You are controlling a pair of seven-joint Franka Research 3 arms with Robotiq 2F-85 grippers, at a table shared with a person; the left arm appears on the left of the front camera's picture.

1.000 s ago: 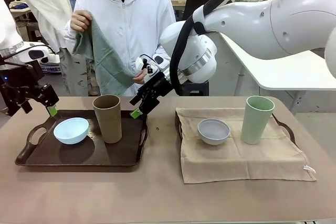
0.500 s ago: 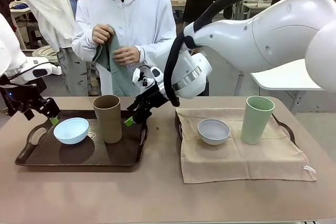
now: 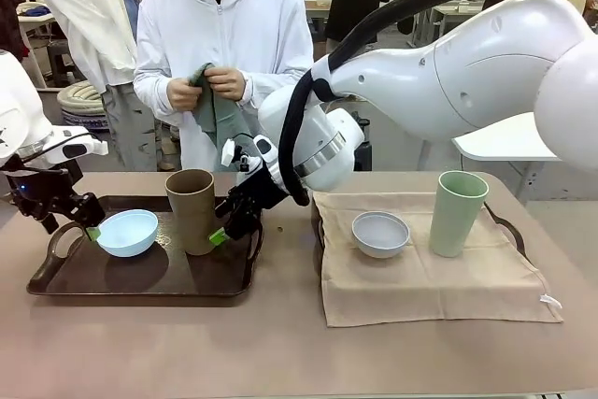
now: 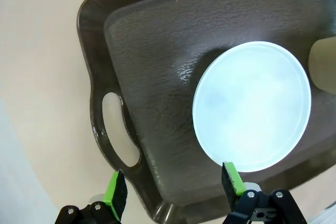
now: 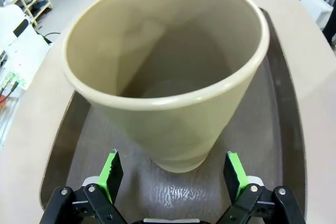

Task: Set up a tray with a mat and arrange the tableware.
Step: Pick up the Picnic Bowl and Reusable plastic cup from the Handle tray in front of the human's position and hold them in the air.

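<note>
Note left gripper (image 4: 174, 184) released and empty, low over the handle end of the dark brown textured plastic tray (image 4: 152, 72), one green pad just beside the rim of the small round pale blue bowl (image 4: 252, 106) sitting in that tray. Log right gripper (image 5: 171, 174) likewise released, pads spread to either side of the tall tan-brown handleless tumbler (image 5: 168, 77) standing upright in the same tray beside the bowl, contact not discernible. Record on the beige cloth mat (image 3: 420, 282) to the right a small white-grey bowl (image 3: 380, 234) and a tall pale green tumbler (image 3: 458, 212), upright and apart, and across the table a person's hands (image 3: 184, 93) bunching a grey-green cloth (image 3: 217, 119).
</note>
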